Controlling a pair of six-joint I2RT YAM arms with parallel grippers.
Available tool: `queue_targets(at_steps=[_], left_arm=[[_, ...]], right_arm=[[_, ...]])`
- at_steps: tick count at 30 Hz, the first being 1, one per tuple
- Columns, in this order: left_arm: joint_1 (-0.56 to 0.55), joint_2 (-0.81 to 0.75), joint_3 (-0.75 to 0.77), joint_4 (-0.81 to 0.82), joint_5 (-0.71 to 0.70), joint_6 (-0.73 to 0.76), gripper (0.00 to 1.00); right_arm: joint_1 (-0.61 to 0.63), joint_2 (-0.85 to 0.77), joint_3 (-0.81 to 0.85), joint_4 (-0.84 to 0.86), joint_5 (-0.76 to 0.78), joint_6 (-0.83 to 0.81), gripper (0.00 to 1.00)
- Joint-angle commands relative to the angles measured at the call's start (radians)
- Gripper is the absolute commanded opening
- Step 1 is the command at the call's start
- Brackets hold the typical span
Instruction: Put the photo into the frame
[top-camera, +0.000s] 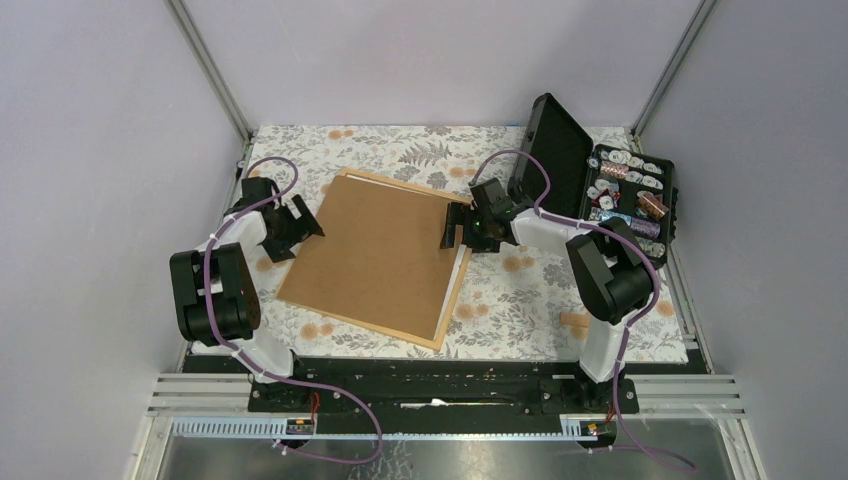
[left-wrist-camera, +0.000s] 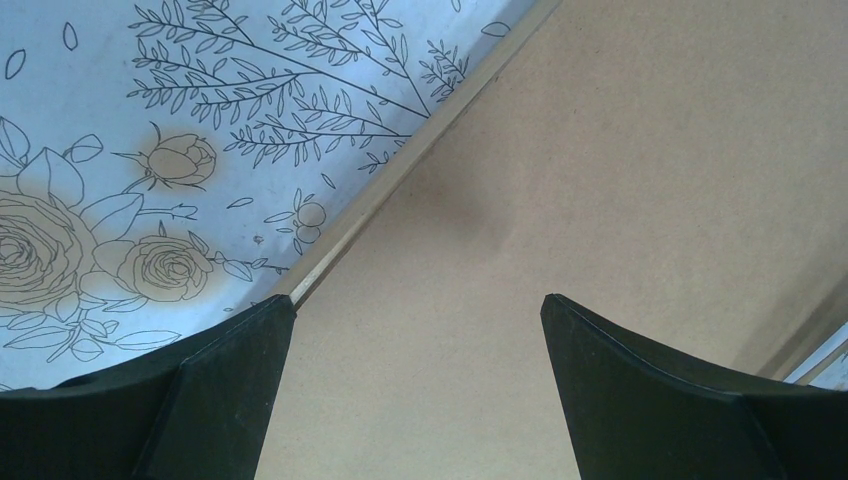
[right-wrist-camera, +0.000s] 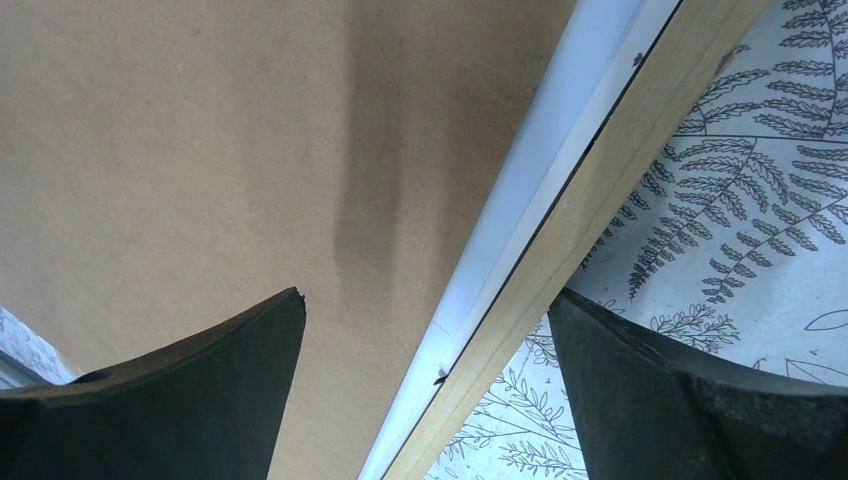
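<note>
At table centre the frame is lying flat under a brown board, long axis near-left to far-right; our left gripper and right gripper are hovering open-jawed, empty, over its long edges

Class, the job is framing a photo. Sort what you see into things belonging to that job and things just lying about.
Job: frame; brown backing board lying on it; white sheet edge beside the board; left gripper, right gripper, both open.
Lying about: open black case of small parts; small tan block.
</note>
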Motion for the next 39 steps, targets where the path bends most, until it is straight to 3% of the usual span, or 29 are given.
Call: queue_targets(at_steps=[1, 20, 24, 33, 37, 39], left_arm=[[-0.003, -0.015, -0.007, 0.039, 0.033, 0.012, 0.99], [-0.092, -0.110, -0.092, 0.089, 0.139, 0.004, 0.97], [-0.092, -0.079, -0.055, 0.096, 0.164, -0.011, 0.97], [-0.092, -0.061, 0.083, 0.087, 0.061, -0.050, 0.99], [-0.026, -0.024, 0.122, 0.046, 0.019, -0.051, 0.99], [0.055, 0.000, 0.116, 0.059, 0.079, -0.087, 0.99]], right_arm=[[0.007, 0.033, -0.025, 0.002, -0.036, -0.005, 1.00], [0.008, 0.041, -0.020, 0.009, -0.047, 0.017, 1.00], [0.007, 0.035, -0.034, 0.019, -0.046, 0.024, 1.00], [-0.002, -0.001, -0.042, -0.044, -0.008, 0.035, 1.00], [0.018, -0.102, -0.095, -0.087, 0.010, 0.014, 1.00], [0.023, -0.149, -0.119, -0.127, -0.024, 0.002, 1.00]])
